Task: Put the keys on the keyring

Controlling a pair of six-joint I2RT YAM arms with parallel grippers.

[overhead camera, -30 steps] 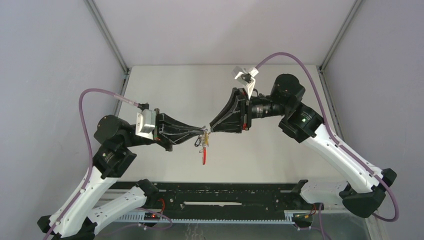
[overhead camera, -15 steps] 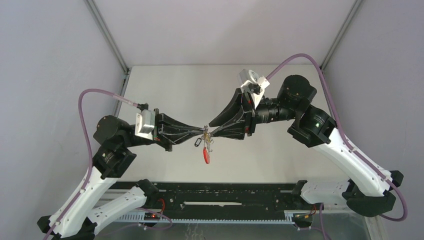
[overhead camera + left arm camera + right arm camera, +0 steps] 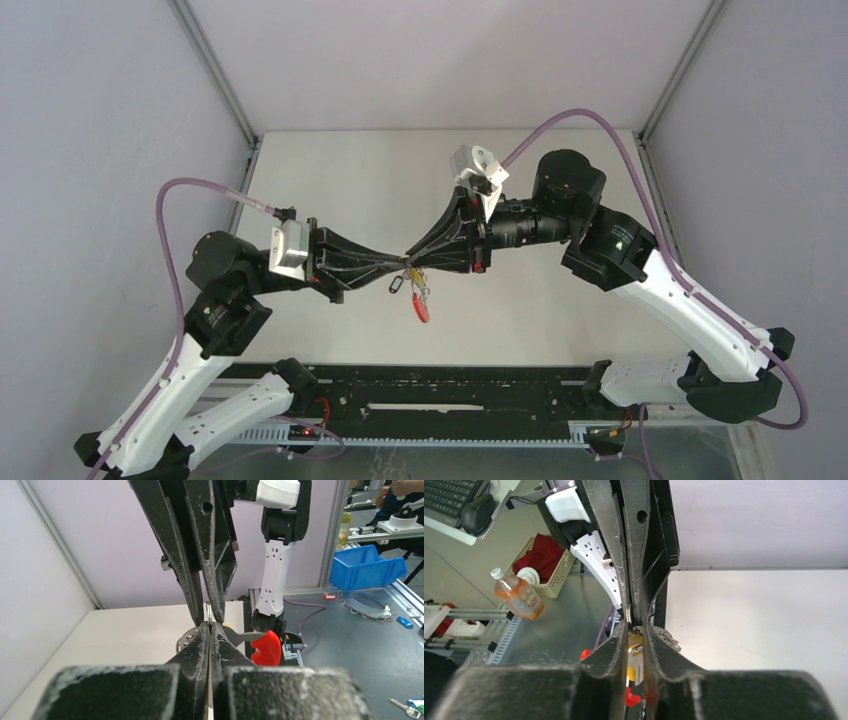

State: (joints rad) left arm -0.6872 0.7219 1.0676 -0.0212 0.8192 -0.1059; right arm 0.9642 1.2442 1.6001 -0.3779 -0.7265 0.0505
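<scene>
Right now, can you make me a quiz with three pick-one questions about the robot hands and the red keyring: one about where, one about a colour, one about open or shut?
1. Where is the red keyring?
A. in a pocket
B. hanging under the two hands
C. on a shelf

2. What colour is the tag by the fingertips?
A. yellow
B. green
C. purple

3. How are the left hand's fingers?
A. wide open
B. holding a cup
C. pressed shut

Answers:
1 B: in the top view its red part dangles just below where the left hand and right hand meet.
2 A: the right wrist view shows it yellow.
3 C: the left wrist view shows them touching at the tips, pinching the keyring's wire rings.
</scene>
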